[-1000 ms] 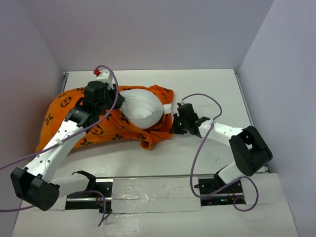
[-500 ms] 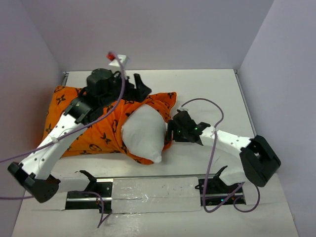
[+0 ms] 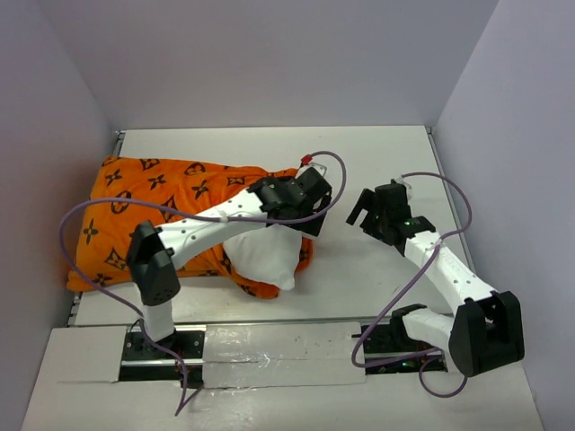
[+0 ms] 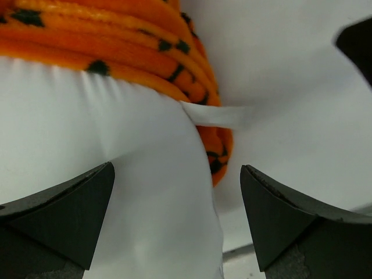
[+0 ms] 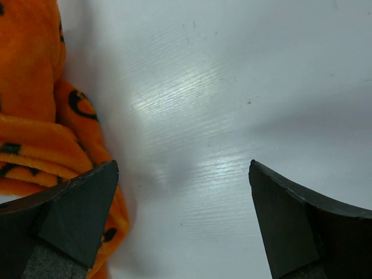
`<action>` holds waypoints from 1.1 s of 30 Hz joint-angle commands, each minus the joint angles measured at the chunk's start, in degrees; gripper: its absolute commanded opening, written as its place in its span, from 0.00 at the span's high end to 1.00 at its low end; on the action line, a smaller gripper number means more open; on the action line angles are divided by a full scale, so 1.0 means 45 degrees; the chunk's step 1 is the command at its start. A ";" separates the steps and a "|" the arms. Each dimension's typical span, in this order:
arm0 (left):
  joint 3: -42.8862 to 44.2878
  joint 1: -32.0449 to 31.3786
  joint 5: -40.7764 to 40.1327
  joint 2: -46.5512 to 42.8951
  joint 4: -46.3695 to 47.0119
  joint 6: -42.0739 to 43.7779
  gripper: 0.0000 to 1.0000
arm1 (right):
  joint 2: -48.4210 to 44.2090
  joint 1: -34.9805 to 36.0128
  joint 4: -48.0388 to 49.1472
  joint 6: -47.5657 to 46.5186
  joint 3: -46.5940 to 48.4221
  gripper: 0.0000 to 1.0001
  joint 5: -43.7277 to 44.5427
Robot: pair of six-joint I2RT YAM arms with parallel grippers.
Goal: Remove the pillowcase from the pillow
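The orange pillowcase (image 3: 153,215) with dark motifs lies across the left half of the table. The white pillow (image 3: 262,259) sticks out of its right end, toward the near edge. My left gripper (image 3: 310,205) hovers open over that exposed end. In the left wrist view, the left gripper (image 4: 177,174) has wide jaws with the pillow (image 4: 104,174) below them, held by neither, and the bunched pillowcase (image 4: 145,40) rim beyond. My right gripper (image 3: 362,208) is open over bare table right of the fabric. In the right wrist view, the right gripper (image 5: 183,171) is empty, with the pillowcase (image 5: 29,128) edge at its left finger.
A small white tag (image 4: 215,114) juts from the pillow seam at the pillowcase rim. White walls enclose the table (image 3: 377,153) on the left, back and right. A metal rail (image 3: 269,346) with the arm bases runs along the near edge. Cables loop from both arms.
Both grippers have opened and released the fabric. The left arm swung from behind the pillowcase to over the pillow's exposed end. The right gripper pulled back to the right. The pillow end dropped to the table.
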 commanded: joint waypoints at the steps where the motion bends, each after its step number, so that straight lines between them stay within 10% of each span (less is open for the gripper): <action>1: 0.1464 -0.0178 -0.2749 0.0942 -0.2407 -0.0992 0.01 | -0.0112 -0.0410 0.0033 -0.0241 0.0456 0.00 0.0057; 8: 0.1037 -0.0257 -0.5159 0.3189 -0.5165 -0.2361 0.01 | -0.0366 -0.0567 0.0794 -0.0202 0.0027 0.00 -0.0333; 14: -0.1051 0.0269 -0.3324 0.3699 -0.2399 -0.1229 0.05 | 0.0082 -0.0568 0.1536 0.0012 -0.0013 0.00 -0.0742; 17: -0.1756 0.1166 -0.3302 0.3680 -0.1944 -0.1404 0.89 | 0.0278 -0.0568 0.2102 -0.0007 -0.0032 0.00 -0.1172; 18: -0.1757 0.1517 -0.3748 0.3622 -0.1981 -0.1540 1.00 | 0.0279 -0.0587 0.2278 -0.0026 -0.0032 0.00 -0.1424; 33: -0.1913 0.1032 -0.3242 -0.5010 0.1868 0.1956 1.00 | 0.2640 -0.0470 0.8524 -0.0224 0.2424 0.00 -0.6209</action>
